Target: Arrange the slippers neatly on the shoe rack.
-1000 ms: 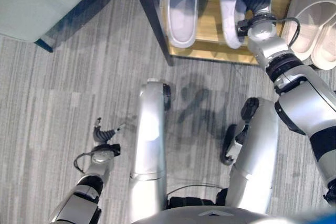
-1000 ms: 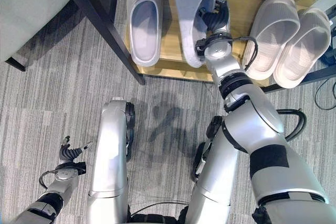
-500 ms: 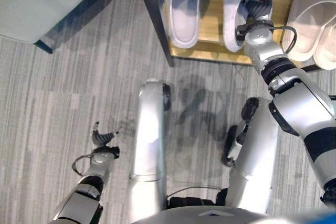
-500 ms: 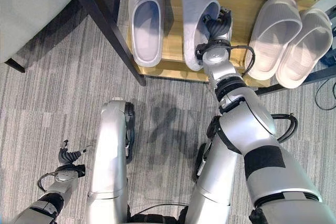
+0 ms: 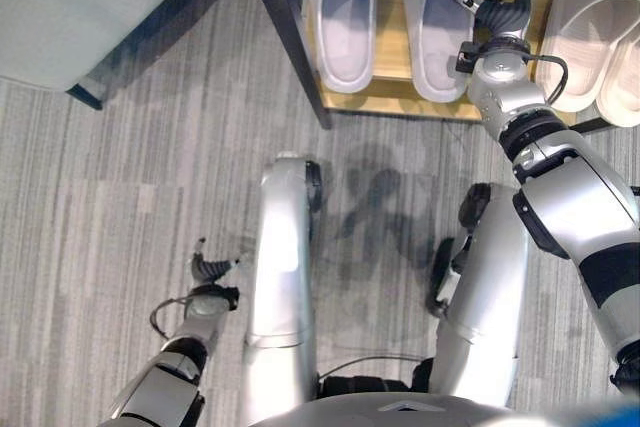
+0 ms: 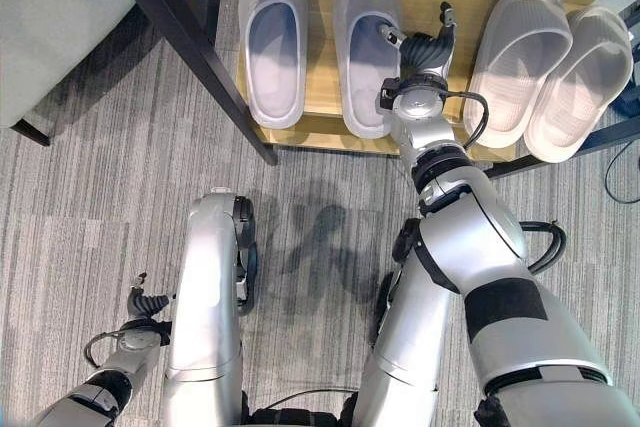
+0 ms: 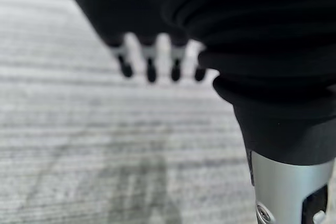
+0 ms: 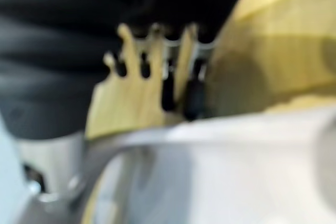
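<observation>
Two grey slippers [image 6: 366, 47] lie flat on the shoe rack [image 6: 320, 127], just left of the right hand [image 6: 425, 52], fingers spread, holding nothing. Beige slippers [image 6: 520, 57] right, partly cropped. Left hand [image 6: 146, 304] low over carpet, fingers relaxed.

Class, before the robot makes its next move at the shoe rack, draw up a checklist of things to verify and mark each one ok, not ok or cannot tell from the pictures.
1. Placed grey slipper lies flat on the shoe rack: ok.
2. It sits parallel beside the other grey slipper, heels level: ok.
3. Right hand has let go, fingers straight beside the slipper: ok.
4. Right hand clear of the slipper's edge: cannot tell.
5. Beige pair fully on the shelf: not ok, heels overhang the front edge.
6. Left hand empty, low over the carpet: ok.
</observation>
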Available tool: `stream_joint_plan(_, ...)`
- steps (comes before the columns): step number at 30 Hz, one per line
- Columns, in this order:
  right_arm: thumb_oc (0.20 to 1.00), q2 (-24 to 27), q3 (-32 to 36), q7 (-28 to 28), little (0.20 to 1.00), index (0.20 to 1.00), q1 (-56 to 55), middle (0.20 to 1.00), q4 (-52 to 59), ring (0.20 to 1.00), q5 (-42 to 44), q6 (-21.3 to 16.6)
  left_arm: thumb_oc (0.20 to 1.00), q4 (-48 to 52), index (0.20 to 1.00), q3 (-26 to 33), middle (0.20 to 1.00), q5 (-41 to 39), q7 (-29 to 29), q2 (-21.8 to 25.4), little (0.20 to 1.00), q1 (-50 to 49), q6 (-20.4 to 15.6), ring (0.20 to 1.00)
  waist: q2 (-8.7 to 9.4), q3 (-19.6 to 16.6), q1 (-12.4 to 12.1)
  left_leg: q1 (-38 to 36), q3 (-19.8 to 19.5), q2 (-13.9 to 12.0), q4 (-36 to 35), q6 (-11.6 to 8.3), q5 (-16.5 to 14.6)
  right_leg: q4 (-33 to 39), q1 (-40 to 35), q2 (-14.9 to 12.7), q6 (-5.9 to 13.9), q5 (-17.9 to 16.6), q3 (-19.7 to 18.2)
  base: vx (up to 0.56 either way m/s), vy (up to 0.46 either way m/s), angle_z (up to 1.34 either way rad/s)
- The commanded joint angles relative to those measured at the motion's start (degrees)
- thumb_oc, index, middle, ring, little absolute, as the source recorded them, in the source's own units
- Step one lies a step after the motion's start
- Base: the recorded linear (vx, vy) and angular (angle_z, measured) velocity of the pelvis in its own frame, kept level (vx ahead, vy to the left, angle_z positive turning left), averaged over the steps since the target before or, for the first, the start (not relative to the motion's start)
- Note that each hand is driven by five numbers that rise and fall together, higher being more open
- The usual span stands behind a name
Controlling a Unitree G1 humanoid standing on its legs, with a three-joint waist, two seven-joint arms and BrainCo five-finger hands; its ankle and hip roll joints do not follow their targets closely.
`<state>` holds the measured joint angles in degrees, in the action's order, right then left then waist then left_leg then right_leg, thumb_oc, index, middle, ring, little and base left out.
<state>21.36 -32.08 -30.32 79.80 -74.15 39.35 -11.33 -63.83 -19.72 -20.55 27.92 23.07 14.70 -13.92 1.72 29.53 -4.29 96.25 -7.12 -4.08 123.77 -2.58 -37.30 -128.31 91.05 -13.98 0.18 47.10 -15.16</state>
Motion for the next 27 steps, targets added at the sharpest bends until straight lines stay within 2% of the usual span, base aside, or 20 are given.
stream_joint_plan(1, 1.000, 0.13, 1.65, 0.92, 1.000, 1.000, 4.56, 1.000, 0.53, 1.000, 5.54, -3.96, 1.000, 2.31, 1.000, -4.68, 1.000, 1.68, 2.32, 0.88, 1.000, -1.13, 0.14, 1.000, -0.08, 0.26, -3.11, -6.30, 0.42, -3.66, 1.52, 3.40, -11.36, -2.39, -1.10, 0.40, -8.33, -2.02, -7.88, 0.00, 0.000, 0.00)
stream_joint_plan(2, 1.000, -1.08, 2.37, 1.22, 1.000, 1.000, 3.69, 1.000, 2.43, 1.000, 8.18, -5.10, 1.000, 3.13, 1.000, -5.21, 1.000, 1.97, 2.33, 0.48, 1.000, -1.31, 0.44, 1.000, -0.05, 0.26, -3.07, -6.30, 0.55, -3.70, 1.59, 3.37, -11.45, -2.42, -1.10, 0.41, -8.31, -2.07, -8.03, -0.02, 0.027, -0.03)
stream_joint_plan(4, 1.000, -1.43, 2.13, 1.37, 1.000, 1.000, 3.52, 1.000, 2.92, 1.000, 8.06, -4.97, 1.000, 3.31, 1.000, -5.18, 1.000, 2.11, 2.30, 0.44, 1.000, -1.38, 0.56, 1.000, 0.01, 0.26, -3.04, -6.30, 0.56, -3.71, 1.59, 3.36, -11.46, -2.42, -1.10, 0.45, -8.23, -2.17, -8.06, -0.01, 0.011, -0.02)
stream_joint_plan(10, 1.000, -3.50, -0.50, 1.50, 1.000, 1.000, 3.29, 1.000, 2.66, 1.000, 2.72, -2.62, 1.000, 2.74, 1.000, -5.63, 1.000, 2.63, 2.30, 0.07, 1.000, -0.34, 0.71, 1.000, 0.39, 0.26, -2.92, -6.30, 0.69, -3.74, 1.52, 3.24, -11.17, -2.65, -1.11, 0.74, -8.00, -2.55, -8.40, -0.01, -0.001, -0.01)
stream_joint_plan(13, 1.000, -4.16, -0.41, 1.75, 1.000, 1.000, 3.15, 1.000, 2.32, 1.000, 2.64, -2.37, 1.000, 2.81, 1.000, -6.07, 1.000, 3.25, 2.30, 0.00, 1.000, 0.00, 0.83, 1.000, 0.56, 0.26, -2.93, -6.30, 0.59, -3.71, 1.73, 3.21, -11.22, -2.81, -1.11, 0.81, -7.98, -2.52, -8.46, 0.00, 0.000, 0.00)
stream_joint_plan(19, 1.000, -8.16, 0.12, 2.59, 1.000, 1.000, 2.57, 1.000, 3.59, 1.000, 7.53, -3.21, 1.000, 1.06, 1.000, -6.85, 1.000, 4.56, 2.70, -0.22, 1.000, 0.94, 2.34, 1.000, 0.96, 0.26, -2.87, -6.30, 0.24, -3.75, 2.22, 3.12, -11.11, -2.89, -1.12, 0.97, -8.13, -2.62, -8.30, 0.00, 0.000, 0.00)
stream_joint_plan(27, 1.000, -12.02, -1.41, 1.36, 1.000, 1.000, 1.08, 1.000, 8.80, 1.000, 7.30, -3.96, 1.000, -0.16, 1.000, -6.82, 1.000, 5.04, 3.13, -0.61, 1.000, 2.09, 3.73, 1.000, 2.03, 0.26, -2.51, -6.30, -0.20, -3.91, 2.84, 2.96, -11.15, -3.33, -1.12, 1.36, -7.82, -3.03, -8.26, -0.01, -0.001, -0.04)
